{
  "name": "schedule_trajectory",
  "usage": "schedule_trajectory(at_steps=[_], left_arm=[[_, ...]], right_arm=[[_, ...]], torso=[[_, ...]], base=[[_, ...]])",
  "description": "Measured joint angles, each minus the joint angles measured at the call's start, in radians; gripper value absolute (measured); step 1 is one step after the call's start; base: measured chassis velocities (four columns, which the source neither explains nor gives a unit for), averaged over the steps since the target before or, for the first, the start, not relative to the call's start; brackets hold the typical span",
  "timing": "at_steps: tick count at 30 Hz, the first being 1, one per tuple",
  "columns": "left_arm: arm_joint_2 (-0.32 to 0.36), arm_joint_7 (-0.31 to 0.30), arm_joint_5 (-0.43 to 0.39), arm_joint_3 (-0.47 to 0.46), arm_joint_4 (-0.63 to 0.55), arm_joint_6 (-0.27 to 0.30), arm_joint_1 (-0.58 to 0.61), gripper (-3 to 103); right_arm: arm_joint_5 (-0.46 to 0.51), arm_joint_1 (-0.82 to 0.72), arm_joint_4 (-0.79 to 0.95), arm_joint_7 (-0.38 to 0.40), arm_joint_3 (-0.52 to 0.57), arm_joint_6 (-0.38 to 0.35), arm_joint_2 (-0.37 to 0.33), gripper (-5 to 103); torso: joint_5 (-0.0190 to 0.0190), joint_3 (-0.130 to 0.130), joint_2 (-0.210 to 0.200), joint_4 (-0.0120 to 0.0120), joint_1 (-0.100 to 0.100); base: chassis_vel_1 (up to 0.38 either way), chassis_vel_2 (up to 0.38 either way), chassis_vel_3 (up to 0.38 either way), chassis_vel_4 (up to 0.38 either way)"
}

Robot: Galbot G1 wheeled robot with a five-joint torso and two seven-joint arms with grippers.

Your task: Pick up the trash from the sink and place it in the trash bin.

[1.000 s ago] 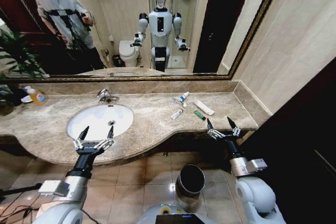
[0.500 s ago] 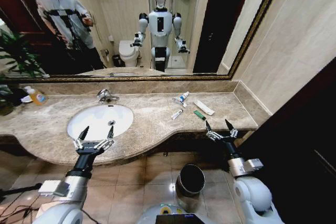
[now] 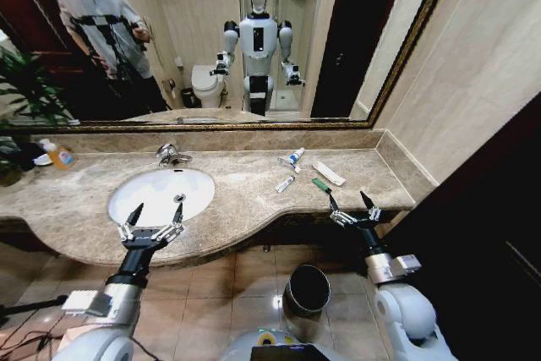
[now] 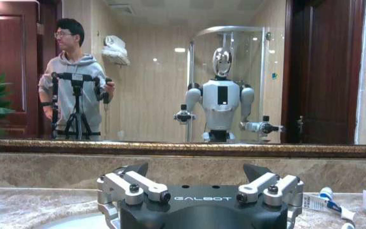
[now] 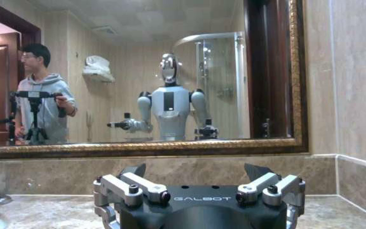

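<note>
Green trash piece (image 3: 321,184) just beyond open right tool (image 3: 348,203)

The word "GALBOT" is written in small white letters on the black body of the left gripper (image 4: 197,177). The same word is on the right gripper (image 5: 198,177).

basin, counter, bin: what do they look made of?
Sink basin: glossy white, likely glazed porcelain; it shows soft highlights. Counter: polished beige stone, probably marble, veined and mottled with a sheen. Trash bin: dark metal by the look, with a bright steel rim; could be coated.
</note>
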Motion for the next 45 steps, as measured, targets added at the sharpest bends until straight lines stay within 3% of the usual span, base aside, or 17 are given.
schedule_trajectory(at_steps=[25, 45], left_arm=[[0.000, 0.000, 0.000, 0.000, 0.000, 0.000, 0.000, 100], [0.000, 0.000, 0.000, 0.000, 0.000, 0.000, 0.000, 100]], right_arm=[[-0.015, 0.069, -0.040, -0.014, -0.033, -0.054, -0.018, 100], [0.030, 0.129, -0.097, -0.026, -0.018, -0.086, -0.106, 100]], torso=[[0.0000, 0.000, 0.000, 0.0000, 0.000], [-0.0001, 0.000, 0.000, 0.0000, 0.000]], base=[[0.000, 0.000, 0.000, 0.000], [0.000, 0.000, 0.000, 0.000]])
